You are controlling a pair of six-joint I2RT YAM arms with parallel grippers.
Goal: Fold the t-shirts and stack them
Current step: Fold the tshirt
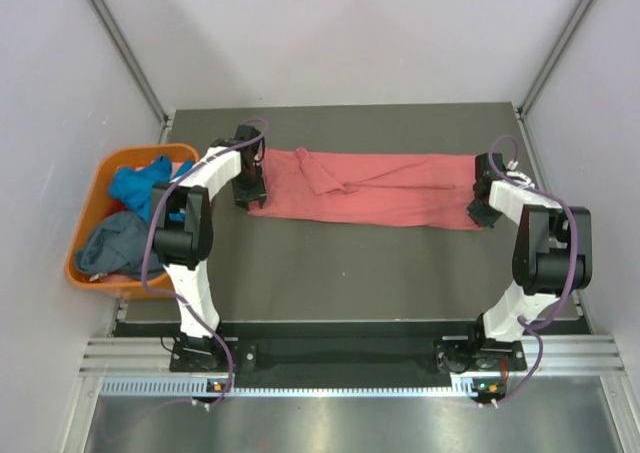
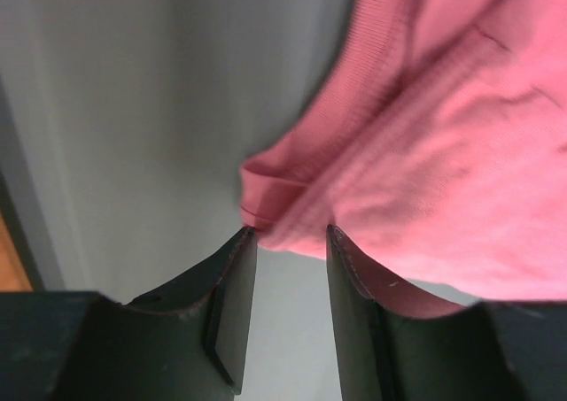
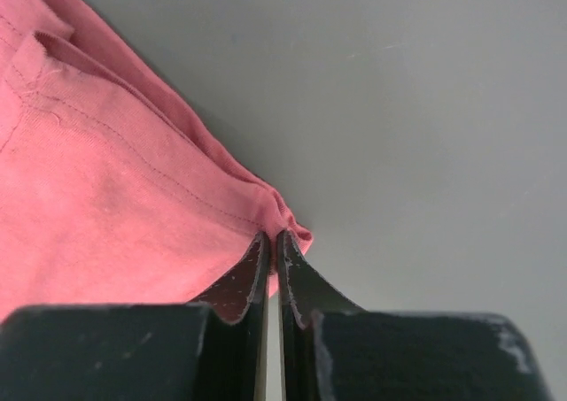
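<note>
Nearest the camera, a ribbed metal rail (image 1: 350,358) runs across the front and carries both arm bases. Beyond it lies the dark grey worktop (image 1: 350,273), matte and flat. Pale walls (image 1: 340,33) close it in on three sides, with slanting metal struts in the far corners.

Off the worktop's left edge sits an orange tub (image 1: 88,213). A bright blue t-shirt (image 1: 135,185) is bunched at its far end and a slate grey-blue t-shirt (image 1: 110,243) is crumpled at its near end.

The left arm (image 1: 185,233) rises from its base, bends at a black elbow and reaches forward and to the right. The right arm (image 1: 545,243) stands more upright, folding back at its elbow toward the centre. Both wrists point down at the worktop.

The salmon-pink t-shirt (image 1: 380,188) lies in the far half of the worktop as a long wrinkled band, stretched from one gripper to the other, with a loose fold near its left end.

The left gripper (image 2: 288,233) sits at the band's left end with its fingers spread. Grey worktop shows in the gap, and the shirt's hemmed corner lies at the fingertips, beneath and between them.

The right gripper (image 3: 272,235) is at the band's right end, its fingers pressed together and pinching the shirt's stitched corner at the tips.
</note>
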